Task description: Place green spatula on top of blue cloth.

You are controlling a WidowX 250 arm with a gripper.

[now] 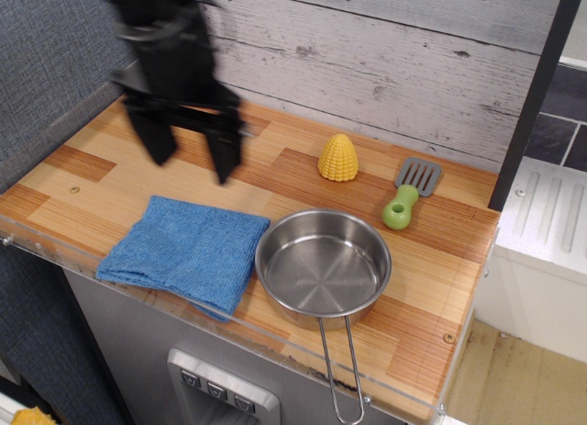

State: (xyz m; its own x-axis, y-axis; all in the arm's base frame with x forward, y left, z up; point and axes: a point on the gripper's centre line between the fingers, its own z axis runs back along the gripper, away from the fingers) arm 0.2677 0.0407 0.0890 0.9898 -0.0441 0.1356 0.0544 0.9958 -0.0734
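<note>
The green spatula (406, 195) lies flat at the back right of the wooden counter, lime handle toward me and grey slotted blade toward the wall. The blue cloth (186, 250) lies folded near the front left edge. My black gripper (193, 161) hangs above the counter behind the cloth, blurred by motion. Its two fingers (224, 154) point down and stand apart, open and empty. It is well left of the spatula.
A yellow corn cob (338, 157) stands left of the spatula. A steel pan (323, 264) sits beside the cloth, its wire handle reaching over the front edge. A plank wall runs behind the counter. A clear lip edges the counter front.
</note>
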